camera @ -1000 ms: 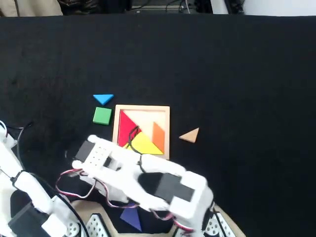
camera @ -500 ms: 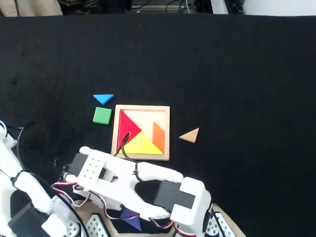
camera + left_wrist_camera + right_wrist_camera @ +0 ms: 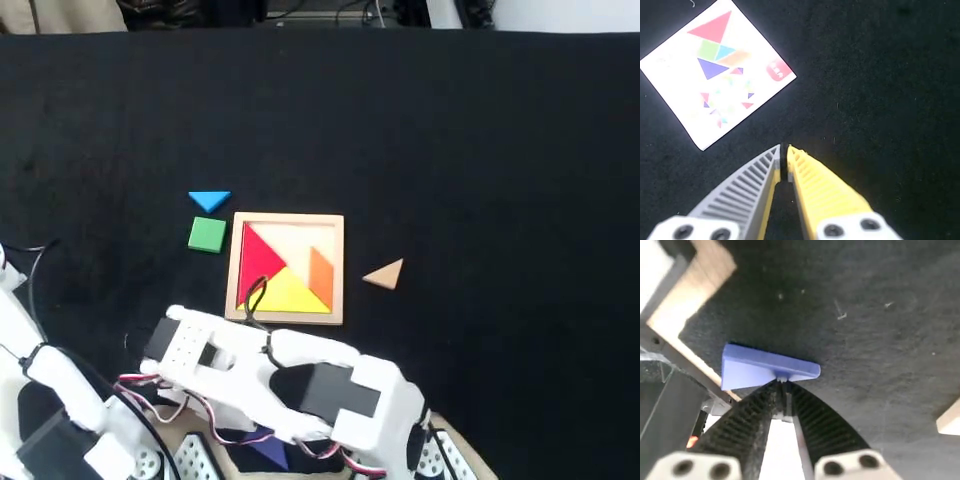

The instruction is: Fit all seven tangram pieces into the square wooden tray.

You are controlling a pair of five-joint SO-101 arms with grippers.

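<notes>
The square wooden tray (image 3: 290, 217) holds a red triangle (image 3: 258, 257), a yellow triangle (image 3: 290, 294) and an orange piece (image 3: 320, 270). Loose on the black cloth lie a blue triangle (image 3: 208, 200), a green square (image 3: 207, 234) and a tan triangle (image 3: 384, 274). My right gripper (image 3: 782, 385) is shut on the edge of a purple triangle (image 3: 760, 371), which lies near the table's front edge (image 3: 265, 448) under the right arm (image 3: 280, 375). My left gripper (image 3: 784, 152) is shut, with nothing in it, above bare cloth.
A white pattern card (image 3: 715, 70) lies on the cloth ahead of the left gripper. The left arm (image 3: 50, 400) sits at the front left corner. The arm bases (image 3: 190, 455) and a wooden board edge (image 3: 695, 285) crowd the front. The cloth stretches bare toward the far side.
The right arm has folded down and back toward the front edge, off the tray's front rim. The purple triangle has stayed in place. The left arm barely moved.
</notes>
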